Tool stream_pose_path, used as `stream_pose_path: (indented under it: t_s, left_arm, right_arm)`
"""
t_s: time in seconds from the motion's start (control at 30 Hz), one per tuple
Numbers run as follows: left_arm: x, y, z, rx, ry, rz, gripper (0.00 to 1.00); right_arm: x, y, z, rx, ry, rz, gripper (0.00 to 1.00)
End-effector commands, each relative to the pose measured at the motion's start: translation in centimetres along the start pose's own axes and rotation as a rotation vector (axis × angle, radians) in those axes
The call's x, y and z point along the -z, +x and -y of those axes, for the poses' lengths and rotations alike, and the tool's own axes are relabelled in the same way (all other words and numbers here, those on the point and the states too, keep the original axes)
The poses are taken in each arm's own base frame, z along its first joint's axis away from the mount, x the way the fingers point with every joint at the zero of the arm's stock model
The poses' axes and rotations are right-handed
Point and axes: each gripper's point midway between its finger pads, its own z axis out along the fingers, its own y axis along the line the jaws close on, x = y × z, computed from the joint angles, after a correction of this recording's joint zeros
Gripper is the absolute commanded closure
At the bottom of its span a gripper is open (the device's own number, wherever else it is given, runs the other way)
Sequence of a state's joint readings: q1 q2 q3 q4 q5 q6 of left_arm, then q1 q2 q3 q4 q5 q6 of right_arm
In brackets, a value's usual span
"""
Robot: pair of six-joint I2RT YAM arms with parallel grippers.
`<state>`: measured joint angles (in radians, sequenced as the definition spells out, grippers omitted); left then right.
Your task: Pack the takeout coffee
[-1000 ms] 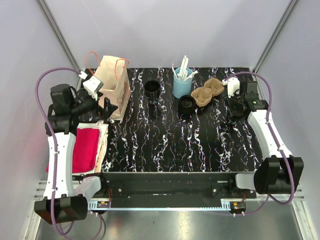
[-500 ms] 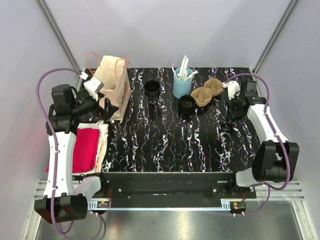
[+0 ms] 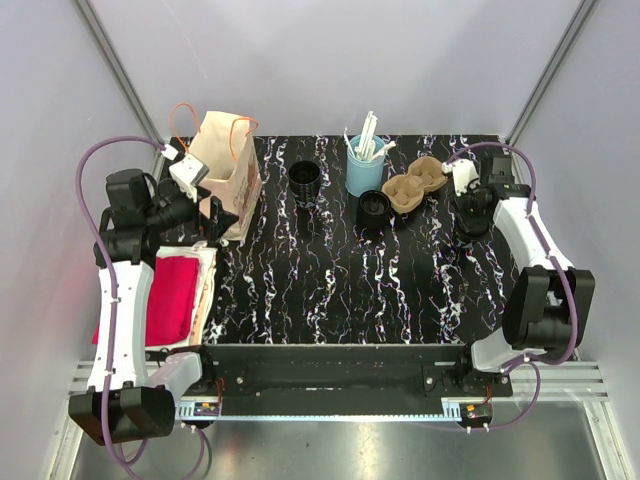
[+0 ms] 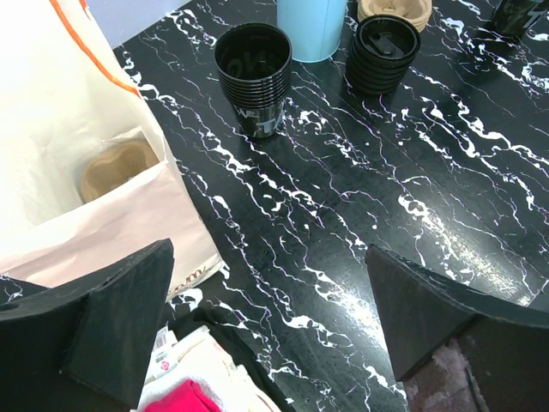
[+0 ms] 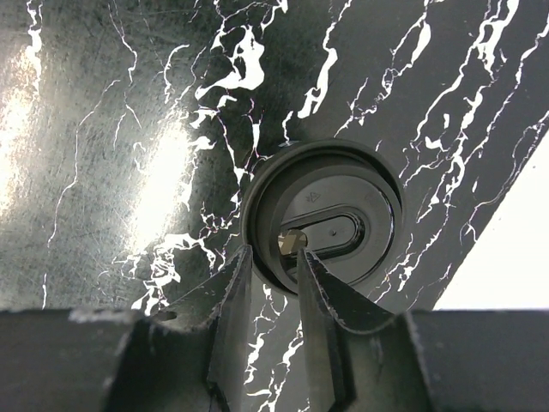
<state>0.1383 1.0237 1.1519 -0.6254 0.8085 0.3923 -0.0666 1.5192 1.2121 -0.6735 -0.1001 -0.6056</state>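
Marbled counter [image 3: 330,290]: my right tool [image 5: 270,251] hung nearly closed over the takeout coffee [image 5: 343,184], grip unconfirmed; left tool [image 4: 266,257] gaped empty. I feared an off-centre pinch tipping it.

Table [image 3: 350,290] black, white wiggly lines; takeout coffee [image 5: 330,225] black; cup [image 3: 362,176] at 12 o'clock light blue; bag [image 3: 228,172] tan; cloth [image 3: 170,295] red

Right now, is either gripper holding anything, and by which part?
Left gripper: open, nothing held. Right gripper: fingers nearly together over the near rim of the takeout coffee lid; whether they grip it cannot be told.
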Motion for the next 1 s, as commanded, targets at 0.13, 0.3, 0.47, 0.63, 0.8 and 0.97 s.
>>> stream_pose_path:
  t_s: [0.13, 0.3, 0.47, 0.63, 0.8, 0.97]
  left_arm:
    - [-0.3, -0.9, -0.1, -0.026, 0.014, 0.040, 0.01]
    - [-0.3, -0.9, -0.1, -0.025, 0.018, 0.042, 0.01]
    - [-0.3, -0.9, -0.1, -0.026, 0.019, 0.044, 0.01]
    - [-0.4, -0.8, 0.0, -0.019, 0.023, 0.042, 0.01]
    - [-0.4, -0.8, 0.0, -0.017, 0.024, 0.043, 0.01]
    - [-0.4, -0.8, 0.0, -0.017, 0.024, 0.043, 0.01]
  right_arm:
    - [0.8, -1.2, 0.3, 0.025, -0.060, -0.022, 0.67]
    - [0.5, -0.7, 0.3, 0.032, -0.073, -0.066, 0.68]
    - [0.4, -0.3, 0.2, 0.040, -0.088, -0.094, 0.69]
    - [0.2, 0.1, 0.2, 0.051, -0.100, -0.117, 0.69]
    - [-0.1, 0.1, 0.3, 0.057, -0.104, -0.130, 0.70]
    - [-0.4, 0.1, 0.5, 0.061, -0.106, -0.144, 0.73]
